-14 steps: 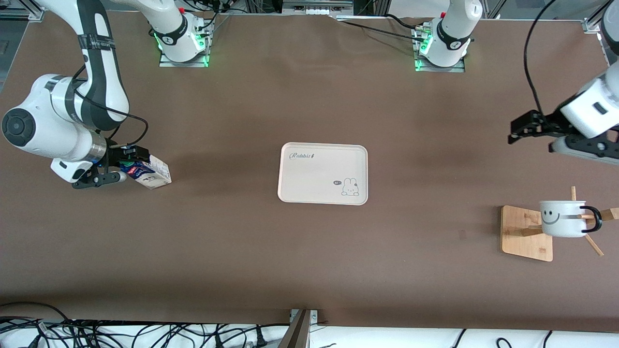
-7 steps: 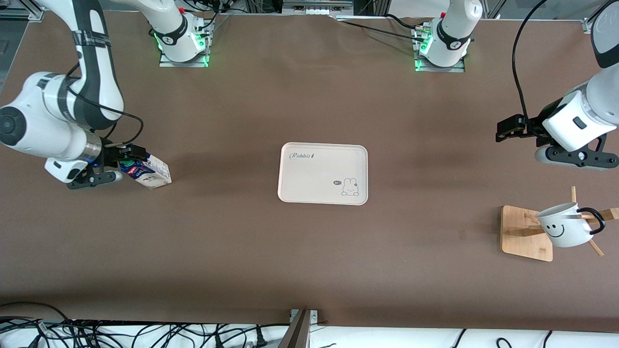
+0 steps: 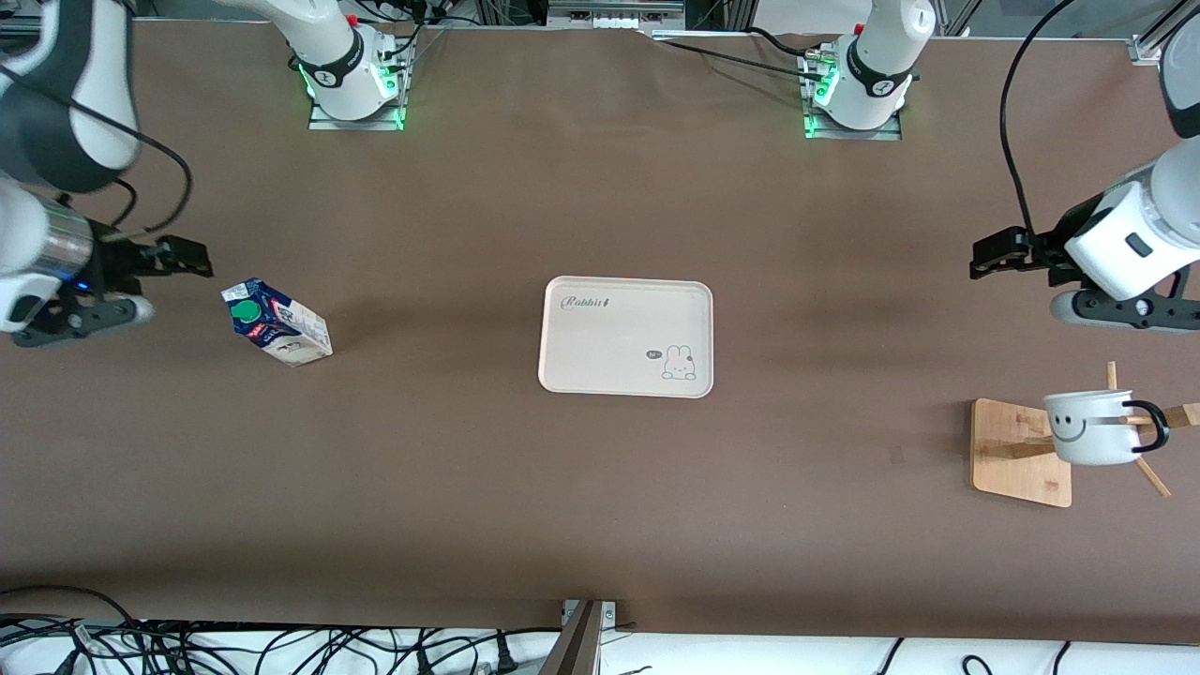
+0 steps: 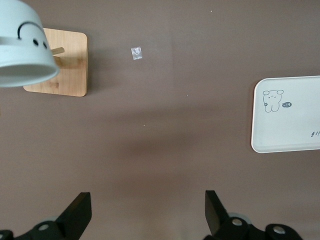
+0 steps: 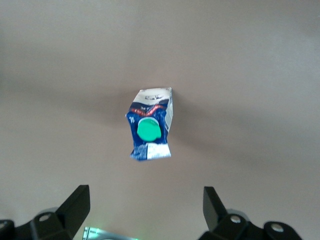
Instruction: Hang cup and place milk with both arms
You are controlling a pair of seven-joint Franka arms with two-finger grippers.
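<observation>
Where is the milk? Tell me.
In the front view, the milk stands on the table toward the right arm's end, beside the open right hand, apart from the tray.

You see the cup [image 3: 1090, 428], a white mug with a black smiley and black loop handle, hanging by that handle on a wooden rack peg at the frame's lower right. The milk [image 3: 278, 322], a small carton with blue top and green cap, stands at middle left on the brown table.

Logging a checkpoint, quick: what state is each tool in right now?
Left tool: open, holding nothing, over bare table.
Right tool: open, holding nothing, beside the blue-topped milk carton.
</observation>
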